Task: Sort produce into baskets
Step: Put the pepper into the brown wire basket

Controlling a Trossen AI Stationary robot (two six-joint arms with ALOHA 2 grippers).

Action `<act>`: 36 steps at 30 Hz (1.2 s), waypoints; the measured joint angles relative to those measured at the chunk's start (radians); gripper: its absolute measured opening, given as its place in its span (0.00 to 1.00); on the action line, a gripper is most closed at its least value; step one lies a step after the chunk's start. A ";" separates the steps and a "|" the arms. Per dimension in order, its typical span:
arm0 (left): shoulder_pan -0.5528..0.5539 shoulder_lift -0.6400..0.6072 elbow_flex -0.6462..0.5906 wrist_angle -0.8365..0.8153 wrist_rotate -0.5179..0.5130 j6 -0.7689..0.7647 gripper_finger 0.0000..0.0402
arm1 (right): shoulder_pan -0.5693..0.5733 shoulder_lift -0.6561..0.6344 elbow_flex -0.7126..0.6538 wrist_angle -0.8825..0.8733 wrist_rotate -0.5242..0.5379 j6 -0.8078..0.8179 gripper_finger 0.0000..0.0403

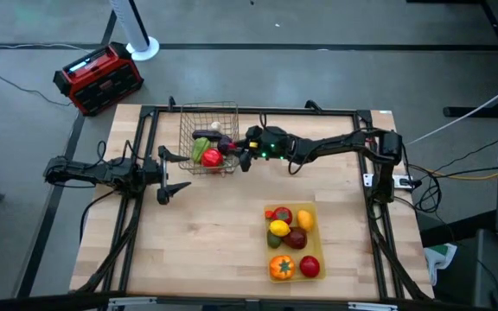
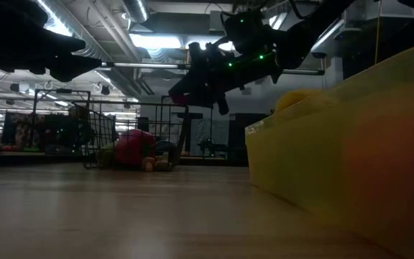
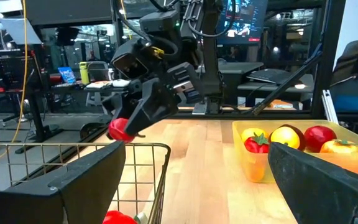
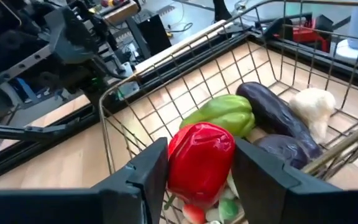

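Note:
My right gripper (image 1: 225, 158) reaches from the table's right side over the wire basket (image 1: 207, 130) and is shut on a red toy pepper (image 4: 201, 163). On the basket's floor below it lie a green pepper (image 4: 221, 115), two purple eggplants (image 4: 272, 112), a whitish piece (image 4: 313, 106) and a red piece (image 2: 134, 147). The yellow tray (image 1: 311, 259) near the front right holds several fruits, red, yellow and orange (image 1: 281, 267). My left gripper (image 1: 178, 172) waits open just left of the basket, touching nothing. My right gripper pinches the red pepper by its two opposite sides (image 4: 178, 163) between its two fingers (image 4: 149, 174). The fingers come from the table's right, slanting a little downward. The pepper is lifted clear, above the produce inside the basket.
A red-and-black box (image 1: 98, 78) sits on the floor beyond the table's far left corner. Black frame rails (image 1: 258, 111) run along the table's edges. Bare wood (image 1: 206, 242) lies between the basket and the tray.

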 joint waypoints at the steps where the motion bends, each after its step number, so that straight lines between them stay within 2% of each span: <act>1: 0.000 0.000 0.000 0.000 0.000 0.000 0.98 | 0.000 0.000 0.000 0.000 0.000 0.000 0.41; 13: 0.000 0.000 0.000 0.000 0.000 0.000 0.98 | 0.001 0.000 0.000 -0.017 0.105 0.079 0.42; 32: 0.000 0.000 0.000 0.000 0.000 0.000 0.98 | 0.001 -0.001 0.000 -0.017 0.094 0.157 0.42; 36: 0.000 0.000 0.000 0.000 0.000 0.000 0.98 | 0.001 -0.001 0.000 -0.017 0.094 0.156 0.45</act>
